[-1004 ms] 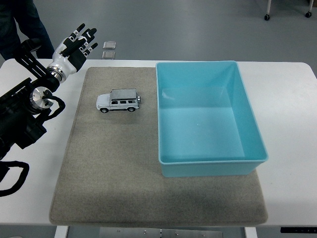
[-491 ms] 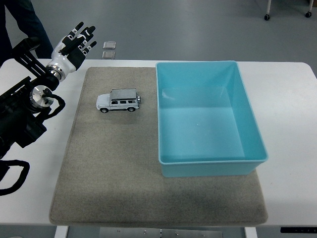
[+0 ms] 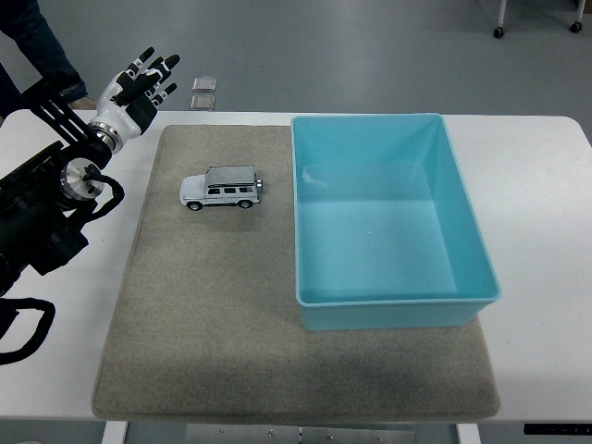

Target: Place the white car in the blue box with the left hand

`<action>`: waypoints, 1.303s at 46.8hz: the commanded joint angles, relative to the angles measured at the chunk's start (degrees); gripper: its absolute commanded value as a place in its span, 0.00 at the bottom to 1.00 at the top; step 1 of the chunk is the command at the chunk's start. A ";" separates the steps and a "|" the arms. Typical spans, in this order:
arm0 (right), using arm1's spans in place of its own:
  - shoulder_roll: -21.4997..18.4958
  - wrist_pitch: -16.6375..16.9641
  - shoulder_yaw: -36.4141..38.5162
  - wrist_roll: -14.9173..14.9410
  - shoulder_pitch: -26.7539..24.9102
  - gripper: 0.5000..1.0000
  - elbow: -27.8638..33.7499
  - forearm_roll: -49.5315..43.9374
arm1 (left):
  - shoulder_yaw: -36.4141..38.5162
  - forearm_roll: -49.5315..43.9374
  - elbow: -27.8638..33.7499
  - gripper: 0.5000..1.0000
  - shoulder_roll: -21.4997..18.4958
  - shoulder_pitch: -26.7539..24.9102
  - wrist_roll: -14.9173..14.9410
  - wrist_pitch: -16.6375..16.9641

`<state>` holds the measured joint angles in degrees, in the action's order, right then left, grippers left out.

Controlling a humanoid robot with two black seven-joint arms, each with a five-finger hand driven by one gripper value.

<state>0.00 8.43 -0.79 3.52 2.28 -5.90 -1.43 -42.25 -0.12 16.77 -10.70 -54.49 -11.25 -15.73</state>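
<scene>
Right now the left hand (image 3: 137,85) is up at the far left corner of the counter (image 3: 65,305), with its fingers (image 3: 155,67) spread wide and nothing in it. It is well apart from the white car (image 3: 222,188), so the pick-up is not yet begun.

The white car sits on its wheels on the gray mat (image 3: 213,324), side-on, with its front toward the left. The blue box (image 3: 388,217) is just to the right of it, open and with nothing inside.

What could go wrong? The car has wheels, so a bump from a finger could make it roll away along the mat. It is small and smooth too, so a loose hold could let it slip and drop. The box wall is tall, and the hand has to carry the car up over the near rim; too low, and the car could knock the wall and push the box.

No right hand shows.
</scene>
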 commanded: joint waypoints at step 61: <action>0.00 0.00 0.00 0.00 0.00 0.87 -0.07 0.02 | 17.45 0.21 12.40 1.00 -7.84 -1.58 0.00 0.26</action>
<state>0.00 8.43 -0.79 3.52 2.28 -5.92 -1.47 -28.61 0.10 25.68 -16.69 -56.09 -11.34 -15.74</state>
